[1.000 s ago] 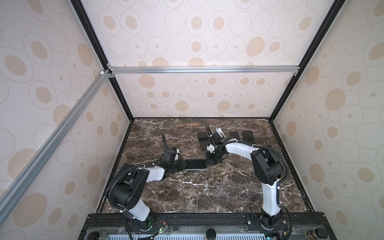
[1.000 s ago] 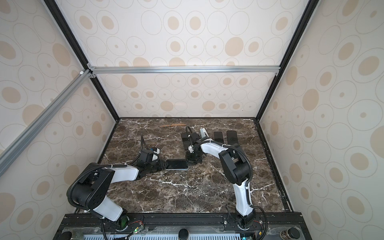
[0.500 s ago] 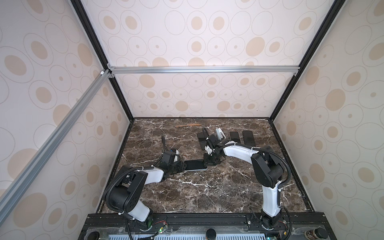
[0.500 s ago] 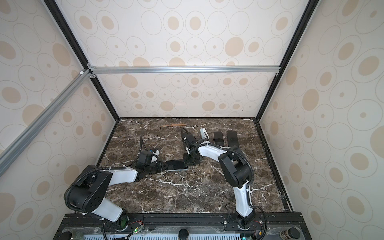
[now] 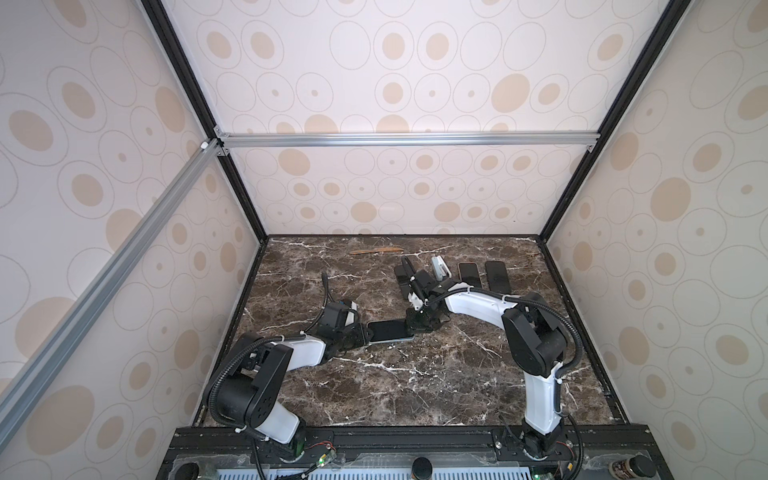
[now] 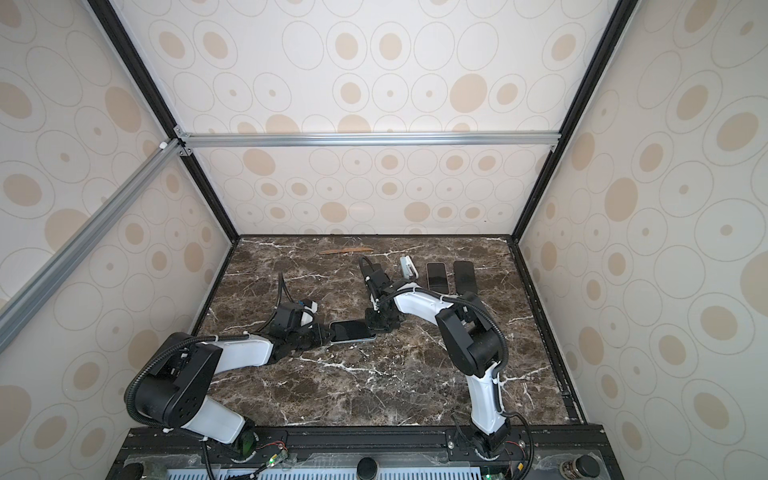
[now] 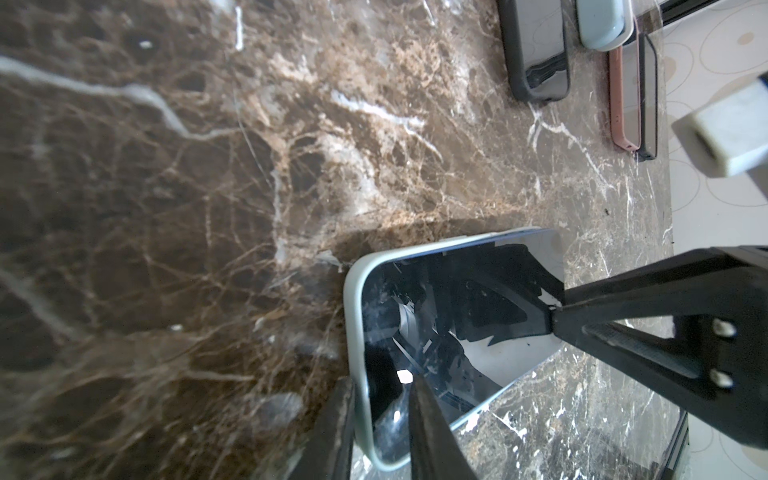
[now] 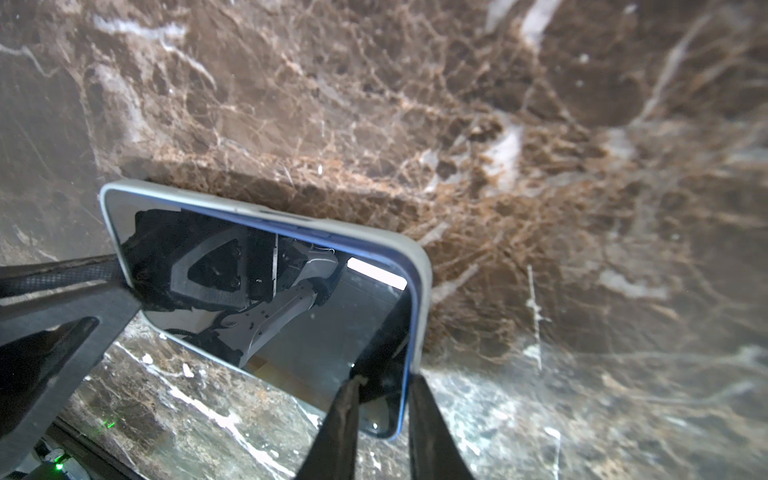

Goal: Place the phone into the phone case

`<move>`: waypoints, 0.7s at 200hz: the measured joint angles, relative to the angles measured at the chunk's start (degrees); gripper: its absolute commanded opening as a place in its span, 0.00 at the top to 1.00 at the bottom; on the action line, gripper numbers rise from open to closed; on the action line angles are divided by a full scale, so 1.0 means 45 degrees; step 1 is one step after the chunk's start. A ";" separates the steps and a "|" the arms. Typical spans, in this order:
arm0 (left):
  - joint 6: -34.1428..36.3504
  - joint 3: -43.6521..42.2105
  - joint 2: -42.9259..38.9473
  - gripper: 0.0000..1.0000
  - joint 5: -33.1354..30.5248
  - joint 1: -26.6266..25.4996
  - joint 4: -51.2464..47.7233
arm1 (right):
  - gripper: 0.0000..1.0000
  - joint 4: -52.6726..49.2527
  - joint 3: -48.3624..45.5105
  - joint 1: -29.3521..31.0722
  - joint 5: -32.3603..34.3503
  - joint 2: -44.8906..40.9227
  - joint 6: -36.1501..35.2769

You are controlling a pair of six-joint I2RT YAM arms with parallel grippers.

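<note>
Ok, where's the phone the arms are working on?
In both top views the phone lies near the middle of the table, between the left gripper and right gripper, one at each end.

wooden stick (image 5: pixel 376 250) and dark phones (image 5: pixel 497 276) on marble table (image 5: pixel 415 386)

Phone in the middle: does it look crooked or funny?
Yes. The phone sits unevenly in its pale case: a blue edge shows beside the rim, so it seems only partly pushed in.

Clamping the near end of the phone (image 7: pixel 457 332) and its pale green phone case (image 7: pixel 353 316) in the left gripper (image 7: pixel 380 386); meeting the tip of the right gripper (image 7: pixel 559 309) at the far end; facing more cased phones (image 7: pixel 536 54) well beyond, on the marble tabletop (image 7: pixel 208 166).
</note>
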 measured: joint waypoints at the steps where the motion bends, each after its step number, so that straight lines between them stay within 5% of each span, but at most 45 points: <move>1: 0.0000 0.0000 0.0000 0.75 0.0005 0.0000 0.0000 | 0.83 0.0005 -0.0015 0.0000 0.0000 -0.0010 0.0000; 140: -0.0146 -0.0359 0.0092 0.77 0.0277 0.0141 0.0738 | 0.92 0.1379 -0.1345 -0.0578 -0.1307 0.0015 0.0398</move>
